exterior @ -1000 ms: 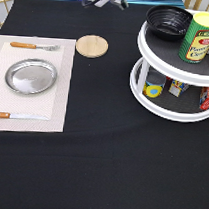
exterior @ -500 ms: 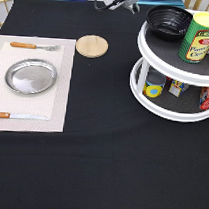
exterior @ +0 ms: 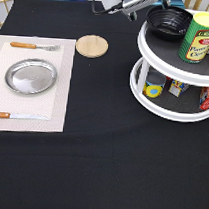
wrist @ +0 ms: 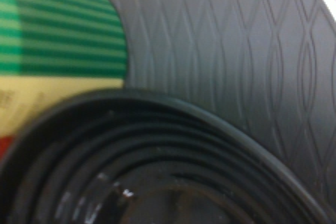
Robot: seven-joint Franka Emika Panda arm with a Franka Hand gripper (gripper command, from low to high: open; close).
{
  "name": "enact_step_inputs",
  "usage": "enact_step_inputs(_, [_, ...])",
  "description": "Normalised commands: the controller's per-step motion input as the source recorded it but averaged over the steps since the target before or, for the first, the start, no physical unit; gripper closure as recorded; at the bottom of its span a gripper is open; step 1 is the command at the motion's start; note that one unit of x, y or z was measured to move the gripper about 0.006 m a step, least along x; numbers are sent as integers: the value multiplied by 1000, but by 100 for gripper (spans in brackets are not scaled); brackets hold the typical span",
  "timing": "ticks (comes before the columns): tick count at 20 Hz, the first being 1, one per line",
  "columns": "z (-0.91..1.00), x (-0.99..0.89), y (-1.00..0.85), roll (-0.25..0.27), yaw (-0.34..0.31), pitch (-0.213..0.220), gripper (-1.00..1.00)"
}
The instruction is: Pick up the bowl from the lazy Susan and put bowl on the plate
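Still upright, bowl (exterior: 168,21) (on lazy Susan (exterior: 163,98))

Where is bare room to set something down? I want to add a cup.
Free: the black tablecloth below the placemat and lazy Susan, and the strip between them. Crowded: both turntable tiers, bowl and cans; gripper hovers by the bowl.

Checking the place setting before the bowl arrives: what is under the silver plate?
The plate lies on a pale placemat, between a fork and a knife. The part of the mat beneath it is covered.
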Motion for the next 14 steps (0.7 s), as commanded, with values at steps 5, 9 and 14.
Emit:
enact_step_inputs(5, [69, -79, 86, -110, 68, 6, 100])
enact_step_inputs(9, [74, 20, 14, -76, 53, 2, 100])
enact_step_inputs(14, [31, 38, 34, -87, 15, 0, 100])
